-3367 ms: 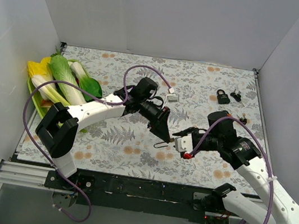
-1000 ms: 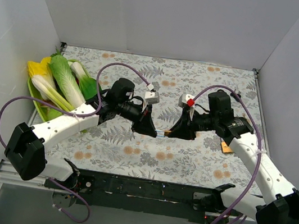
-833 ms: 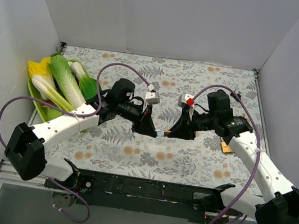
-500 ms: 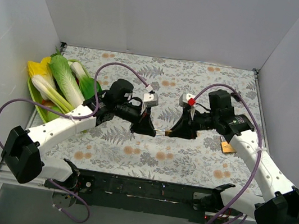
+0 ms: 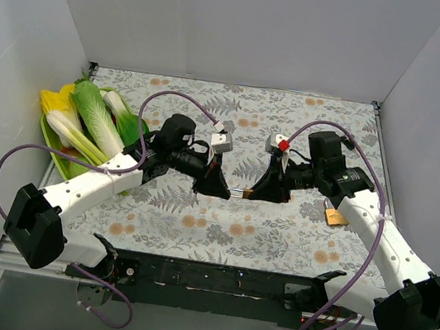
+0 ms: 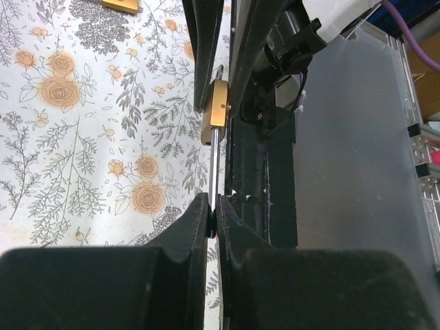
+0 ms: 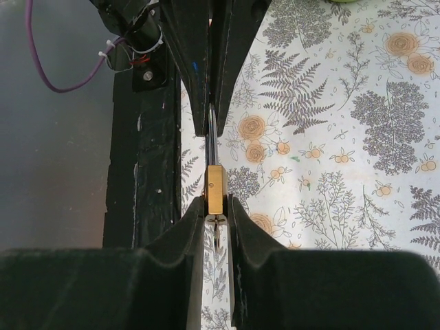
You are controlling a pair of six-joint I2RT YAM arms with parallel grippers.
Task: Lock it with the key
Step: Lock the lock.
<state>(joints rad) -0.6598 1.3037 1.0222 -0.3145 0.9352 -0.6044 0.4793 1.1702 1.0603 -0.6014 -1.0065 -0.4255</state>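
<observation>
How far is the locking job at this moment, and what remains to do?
Done: the right gripper is shut on the brass padlock, the left gripper on a thin silver piece that runs into it. In hand: the two parts meet between the arms. Left: I cannot tell if that piece is key or shackle, so locking and release probably remain.

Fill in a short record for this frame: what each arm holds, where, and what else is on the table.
left fingers: shut on the thin metal bar of the lock
right fingers: shut on the lock's brass body
lock position: held between both arms, over the middle of the table
key: cannot be made out
other items: brass piece lying by the right arm; vegetables at the left edge
</observation>
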